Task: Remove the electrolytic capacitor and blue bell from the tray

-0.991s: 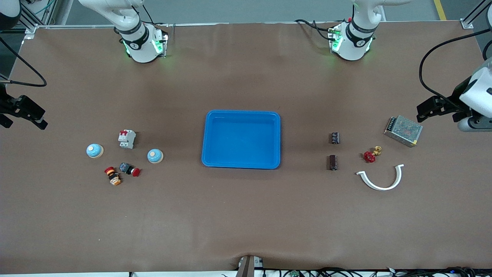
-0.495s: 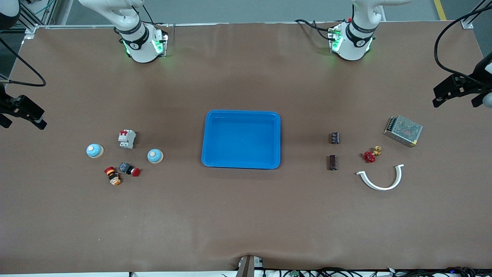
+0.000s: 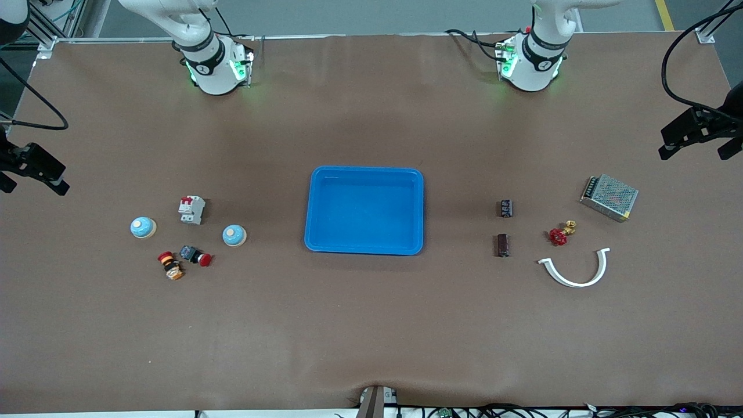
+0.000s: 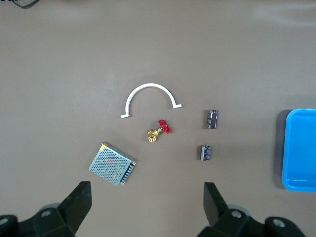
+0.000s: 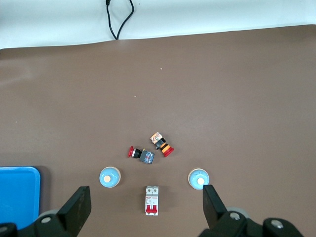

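I see the blue tray (image 3: 364, 210) empty at the middle of the bench. Toward the left arm's end lie two capacitors: the smaller capacitor (image 3: 506, 208) sits just farther from the front camera than the larger capacitor (image 3: 502, 245), the pair close together but apart and roughly level with the tray. Closer to that end of the bench are a red-handled valve (image 3: 561, 233), a white curved bracket (image 3: 576, 268) nearer the front edge, and a metal power supply (image 3: 609, 197) nearest the end. The left gripper (image 3: 695, 134) hangs high over that end edge of the bench, above the power supply's corner of the table; in its wrist view I see both fingers (image 4: 79, 205) spread wide with nothing between them. Toward the right arm's end sit two bells: one bell (image 3: 234, 235) closer to the tray and the other bell (image 3: 143, 227) closer to the end edge. Between them lie a white circuit breaker (image 3: 191, 209), farther from the front camera, and two push buttons, a red-capped button (image 3: 195, 255) and an orange-banded button (image 3: 170, 265), nearer the front edge. The right gripper (image 3: 33, 168) hangs high over that end edge, its fingers (image 5: 77, 208) likewise wide apart and holding nothing.
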Motion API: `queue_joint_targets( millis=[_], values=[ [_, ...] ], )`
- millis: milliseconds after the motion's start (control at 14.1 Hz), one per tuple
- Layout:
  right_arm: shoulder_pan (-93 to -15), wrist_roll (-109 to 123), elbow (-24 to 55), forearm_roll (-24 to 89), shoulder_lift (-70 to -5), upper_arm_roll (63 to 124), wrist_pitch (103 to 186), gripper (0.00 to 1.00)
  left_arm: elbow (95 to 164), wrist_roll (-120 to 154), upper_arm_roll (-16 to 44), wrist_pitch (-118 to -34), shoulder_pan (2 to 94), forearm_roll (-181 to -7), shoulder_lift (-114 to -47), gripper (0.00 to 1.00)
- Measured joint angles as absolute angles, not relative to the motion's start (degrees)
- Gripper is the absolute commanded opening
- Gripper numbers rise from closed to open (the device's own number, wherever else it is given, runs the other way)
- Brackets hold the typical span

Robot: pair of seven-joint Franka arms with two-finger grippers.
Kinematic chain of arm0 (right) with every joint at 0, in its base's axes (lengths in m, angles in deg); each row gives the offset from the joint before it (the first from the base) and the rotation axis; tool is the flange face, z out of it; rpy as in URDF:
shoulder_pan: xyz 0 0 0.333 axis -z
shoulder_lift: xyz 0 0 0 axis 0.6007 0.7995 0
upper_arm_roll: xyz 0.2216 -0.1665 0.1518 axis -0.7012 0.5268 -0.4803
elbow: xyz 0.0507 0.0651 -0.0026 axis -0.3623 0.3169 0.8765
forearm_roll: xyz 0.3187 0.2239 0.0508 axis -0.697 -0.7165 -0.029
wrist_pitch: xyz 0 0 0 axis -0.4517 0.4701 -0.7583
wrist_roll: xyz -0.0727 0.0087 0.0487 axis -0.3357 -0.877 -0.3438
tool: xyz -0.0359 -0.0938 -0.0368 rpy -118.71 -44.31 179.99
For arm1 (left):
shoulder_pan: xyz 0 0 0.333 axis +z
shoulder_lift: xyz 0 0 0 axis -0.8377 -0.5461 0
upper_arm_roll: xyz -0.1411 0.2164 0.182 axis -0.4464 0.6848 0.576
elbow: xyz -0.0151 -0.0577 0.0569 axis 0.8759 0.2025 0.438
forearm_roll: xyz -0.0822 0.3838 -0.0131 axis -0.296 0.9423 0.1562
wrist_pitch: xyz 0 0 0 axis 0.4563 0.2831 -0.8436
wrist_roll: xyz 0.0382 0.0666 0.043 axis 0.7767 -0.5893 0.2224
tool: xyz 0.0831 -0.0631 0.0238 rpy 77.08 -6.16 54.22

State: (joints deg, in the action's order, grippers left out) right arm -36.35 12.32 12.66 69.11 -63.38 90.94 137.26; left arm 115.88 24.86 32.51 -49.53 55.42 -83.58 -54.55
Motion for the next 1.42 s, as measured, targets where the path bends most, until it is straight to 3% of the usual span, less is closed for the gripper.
queue_joint_targets(
  millis=[1416],
  values=[
    [-36.4,12.3,12.6,69.1,-63.4,90.9,137.3,1.00,116.2,26.0,33.4,-50.8,55.5,-83.9,-54.6,1.00]
  ],
)
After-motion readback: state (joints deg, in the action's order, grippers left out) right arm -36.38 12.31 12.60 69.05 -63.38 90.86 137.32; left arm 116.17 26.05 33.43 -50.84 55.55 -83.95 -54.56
